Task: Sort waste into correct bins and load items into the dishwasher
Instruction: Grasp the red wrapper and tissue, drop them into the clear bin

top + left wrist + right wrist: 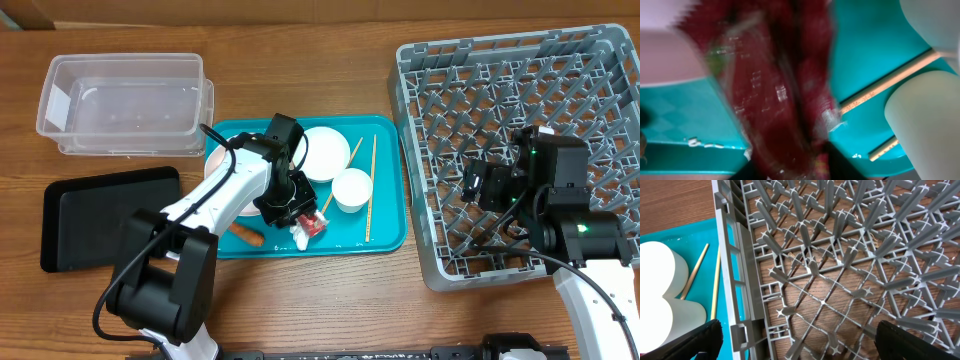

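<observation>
Left gripper [298, 218] clamped on crinkly glossy red wrapper [775, 100], centre frame; right gripper [802, 340] jaws apart over grey grid rack [840, 255].

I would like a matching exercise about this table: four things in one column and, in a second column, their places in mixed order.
Things:
1. carrot
2. chopsticks
3. black tray
4. right gripper

Places:
A. over the grey dish rack
B. on the wooden table, left of the teal tray
C. on the teal tray, beside the white cup
D. on the teal tray, near its front edge

Pairs: 1-D, 2-C, 3-B, 4-A.
</observation>
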